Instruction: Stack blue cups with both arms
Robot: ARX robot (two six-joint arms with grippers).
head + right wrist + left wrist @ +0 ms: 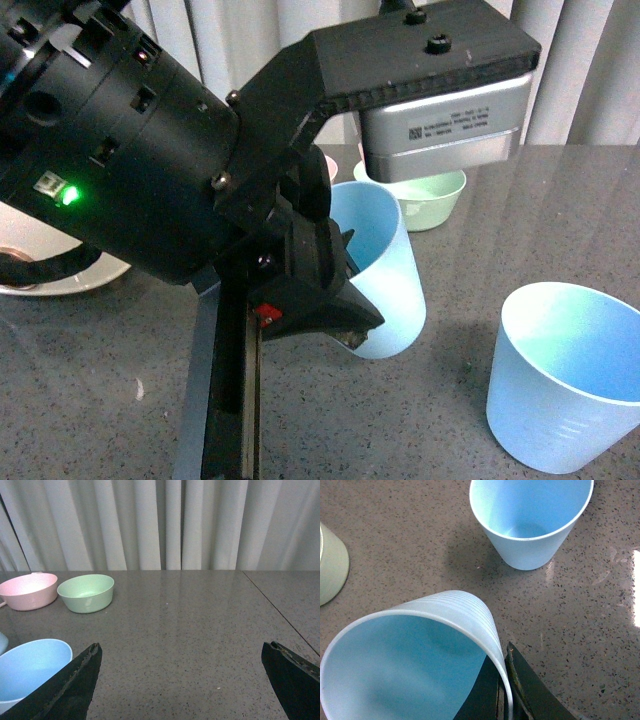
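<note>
The left tool (503,696) pinched the rim of a tilted blue cup (388,270). The second blue cup (565,372) stood upright on the bench (450,420) nearby, beside the wide-open, empty right tool (182,647). Stacking well likely meant levelling the tilted blue cup, centring it over the other, then lowering slowly.

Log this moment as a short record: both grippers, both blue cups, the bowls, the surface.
left gripper: shut on the rim of the held blue cup, one finger inside, one outside
right gripper: open, nothing between its fingers
held blue cup: tilted, empty
free blue cup: upright on the table, empty, apart from the held one
bowls: green bowl and pink bowl side by side at the back, near the curtain
stacking: not yet done
surface: grey, speckled
</note>
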